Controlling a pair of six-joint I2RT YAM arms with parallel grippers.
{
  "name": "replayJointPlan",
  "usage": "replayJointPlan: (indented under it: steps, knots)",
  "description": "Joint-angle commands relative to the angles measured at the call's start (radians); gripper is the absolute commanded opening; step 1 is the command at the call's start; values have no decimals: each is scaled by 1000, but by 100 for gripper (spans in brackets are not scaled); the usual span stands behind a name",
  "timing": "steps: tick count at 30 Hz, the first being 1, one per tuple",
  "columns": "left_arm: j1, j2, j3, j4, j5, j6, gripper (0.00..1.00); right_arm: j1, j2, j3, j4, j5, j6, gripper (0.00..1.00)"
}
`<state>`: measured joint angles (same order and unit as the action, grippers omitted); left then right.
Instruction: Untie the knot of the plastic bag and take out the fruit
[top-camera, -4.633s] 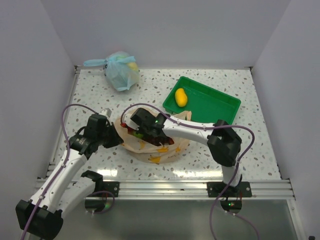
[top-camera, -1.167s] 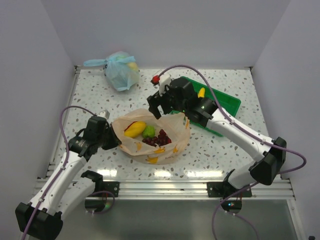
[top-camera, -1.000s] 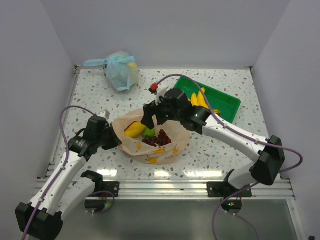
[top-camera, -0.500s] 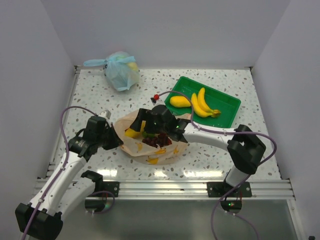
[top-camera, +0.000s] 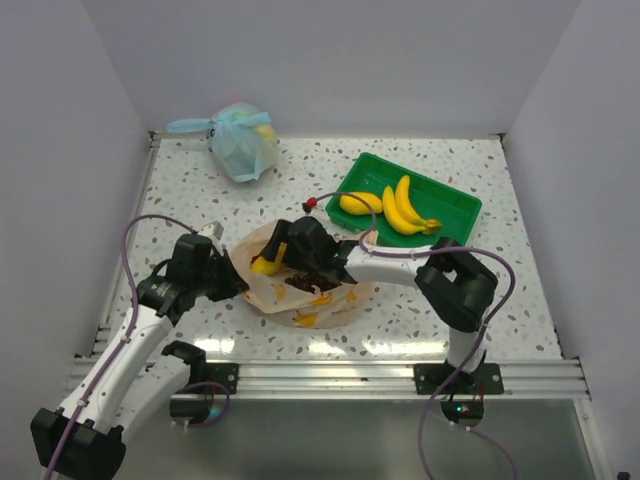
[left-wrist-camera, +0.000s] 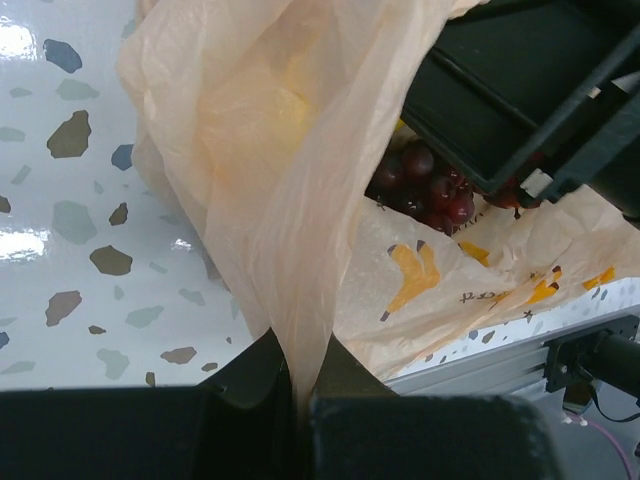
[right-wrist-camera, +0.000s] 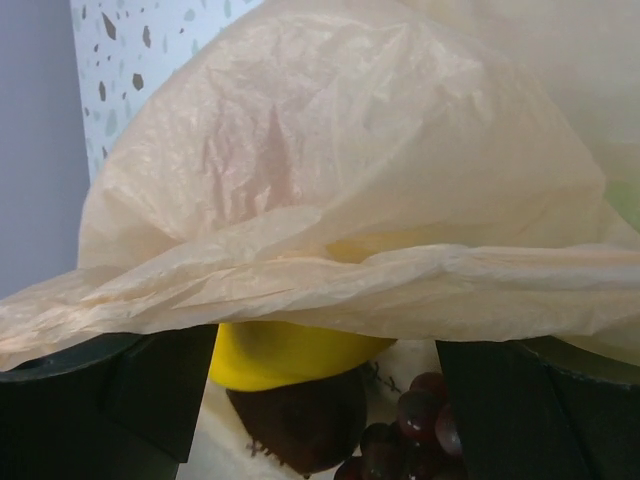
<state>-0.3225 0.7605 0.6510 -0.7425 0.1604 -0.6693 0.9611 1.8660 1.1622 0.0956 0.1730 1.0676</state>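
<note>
Plastic bag (top-camera: 312, 305), thin, limp, likely slippery, is lying open on the table (top-camera: 180, 200), left gripper (left-wrist-camera: 300, 395) pinching its rim, right gripper (top-camera: 275, 250) spreading its jaws around a light yellow fruit (right-wrist-camera: 285, 357) inside, best squeezed across its middle.

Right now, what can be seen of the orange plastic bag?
The plastic bag is thin, translucent pale-orange film with yellow-orange printed marks. It lies on the speckled table, mouth open. The left gripper is shut on its left rim, holding the film taut. The open right gripper reaches into the mouth under a fold. Dark grapes and a yellow fruit lie inside.
</note>
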Motion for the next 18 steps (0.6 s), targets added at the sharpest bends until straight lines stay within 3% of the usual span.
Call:
replayJointPlan:
  steps: [1, 3, 6, 11, 14, 18]
  knots:
    - [5, -9, -8, 48, 31, 19, 0, -1, 56, 76, 35, 30, 9, 89]
    - [5, -9, -10, 48, 31, 19, 0, -1, 77, 99, 29, 28, 2, 89]
    - [5, -12, -13, 46, 27, 19, 0, 1, 90, 99, 42, 33, -4, 80]
    - [5, -18, -17, 43, 7, 11, 0, -1, 35, 62, 56, 0, -27, 35]
    - [5, -9, -14, 45, -2, 8, 0, 1, -20, 21, 56, -19, -60, 20]
    - [5, 2, -5, 40, -21, 0, 0, -1, -109, -53, 55, -39, -122, 7]
